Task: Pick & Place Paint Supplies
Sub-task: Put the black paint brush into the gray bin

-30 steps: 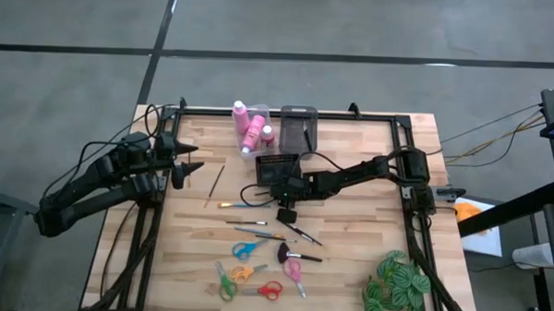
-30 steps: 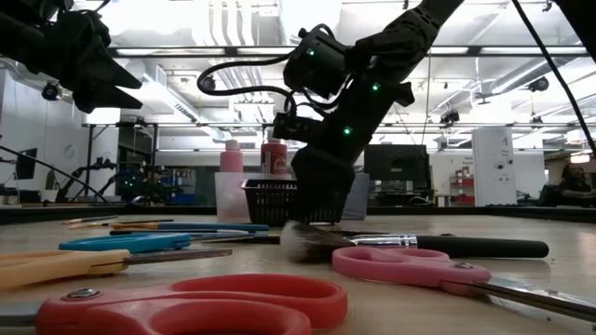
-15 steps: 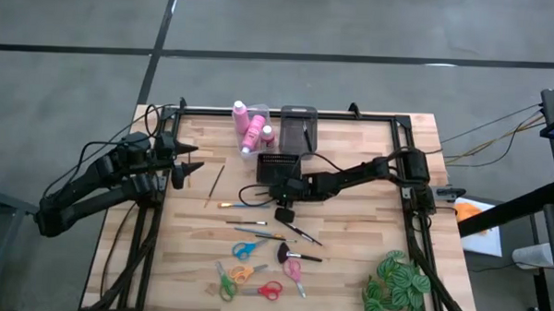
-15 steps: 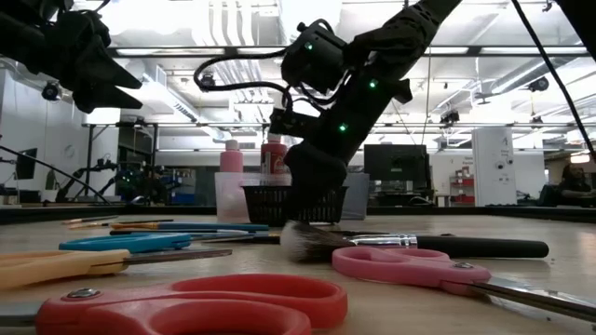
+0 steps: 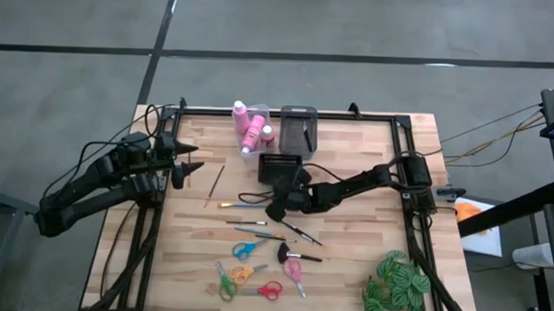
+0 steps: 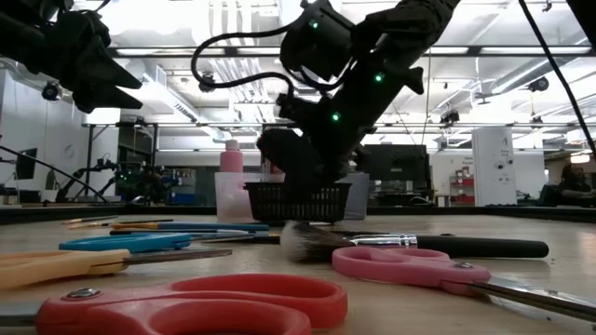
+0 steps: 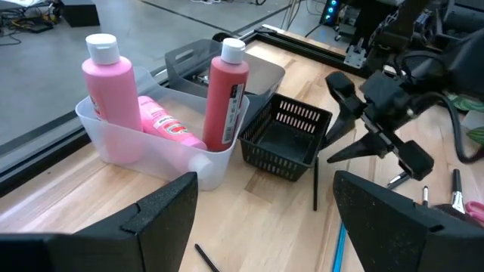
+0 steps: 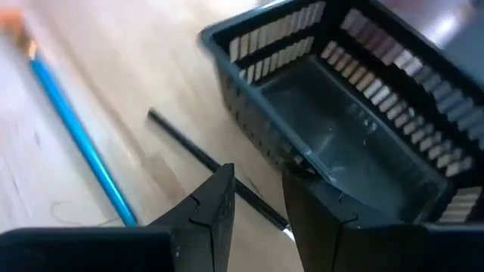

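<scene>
Right gripper (image 5: 277, 209), fingers slightly parted and empty, hovered beside the black basket (image 5: 277, 167) near mid-desk (image 5: 367, 223); left gripper (image 5: 186, 160), wide open, waited at the left edge.

The high camera looked down at a slant on the whole tabletop (image 5: 351, 149). The low camera sat at tabletop level by the near edge, close behind red scissors (image 6: 186, 302), facing the room. The left wrist camera looked across at the black basket (image 7: 287, 140); the right wrist camera hung close over the same basket (image 8: 340, 128).
</scene>
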